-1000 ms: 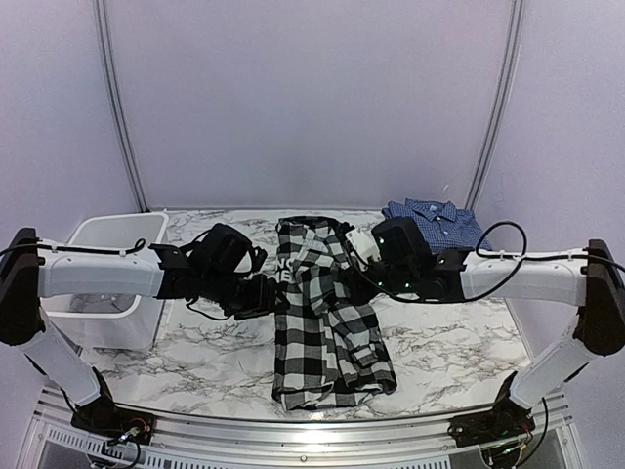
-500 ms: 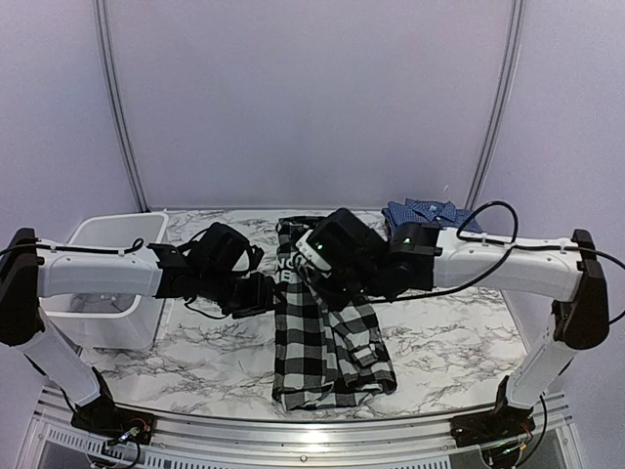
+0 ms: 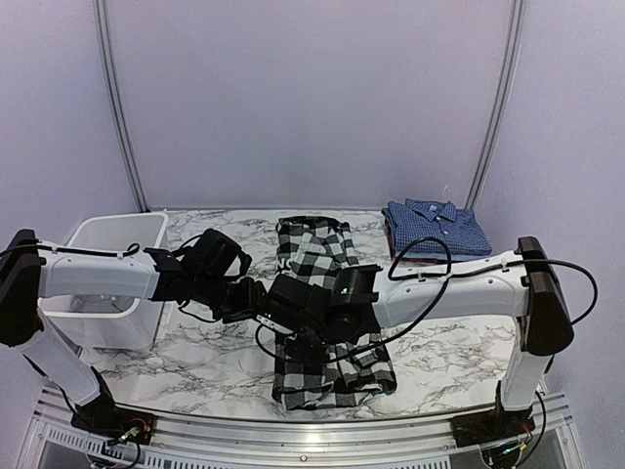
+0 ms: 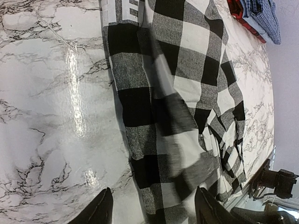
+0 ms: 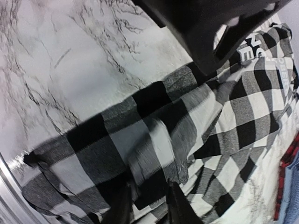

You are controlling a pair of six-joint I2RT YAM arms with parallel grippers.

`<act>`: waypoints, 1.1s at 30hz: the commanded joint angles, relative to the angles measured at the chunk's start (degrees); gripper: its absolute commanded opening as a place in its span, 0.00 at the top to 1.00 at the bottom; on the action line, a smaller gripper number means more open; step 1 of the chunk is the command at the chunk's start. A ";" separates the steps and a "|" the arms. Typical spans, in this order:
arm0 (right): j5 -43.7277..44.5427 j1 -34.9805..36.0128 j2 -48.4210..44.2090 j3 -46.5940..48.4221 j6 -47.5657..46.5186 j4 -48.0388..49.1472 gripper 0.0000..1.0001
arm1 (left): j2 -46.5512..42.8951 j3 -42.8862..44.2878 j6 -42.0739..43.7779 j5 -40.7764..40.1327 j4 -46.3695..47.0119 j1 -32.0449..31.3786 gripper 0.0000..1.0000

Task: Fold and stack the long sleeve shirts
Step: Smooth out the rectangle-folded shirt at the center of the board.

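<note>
The black-and-white check shirt point(image 3: 322, 293) lies lengthwise on the marble table, white lettering near its collar end point(image 4: 122, 9). A strip of it, blurred, crosses the body of the shirt point(image 5: 149, 149). My right gripper point(image 5: 149, 207) hovers low over the shirt's left half point(image 3: 293, 327). Its fingers stand a little apart, with the blurred strip running between them. My left gripper point(image 4: 154, 212) is open above the shirt's left edge point(image 3: 256, 296), holding nothing. The blue checked shirt point(image 3: 435, 227) lies folded at the back right.
A white bin point(image 3: 107, 234) stands at the left edge, under my left arm. Red cloth point(image 4: 243, 18) shows beneath the blue shirt. My right arm stretches across the table's right half point(image 3: 449, 288). The left arm's dark wrist point(image 5: 210, 28) is close beside my right gripper.
My right arm has swept from the back right leftward across the check shirt, and its fingers have parted slightly. The left arm has barely moved.
</note>
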 commanded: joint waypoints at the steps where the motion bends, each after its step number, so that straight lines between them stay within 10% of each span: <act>1: -8.85 -0.29 -1.24 1.67 2.87 5.30 0.67 | -1.56 -0.96 0.18 0.37 -0.13 0.35 0.38; 6: -14.36 -5.06 -5.62 -2.67 6.98 10.42 0.53 | -1.71 -1.06 1.50 2.35 0.25 0.26 0.38; 19: -28.90 -28.07 -12.32 -22.95 23.55 35.74 0.59 | 0.35 -3.62 2.89 2.86 0.41 -3.80 0.48; 33: -31.87 -35.16 -7.70 -26.70 28.65 45.23 0.58 | 6.71 -2.20 1.29 1.56 0.40 -8.13 0.57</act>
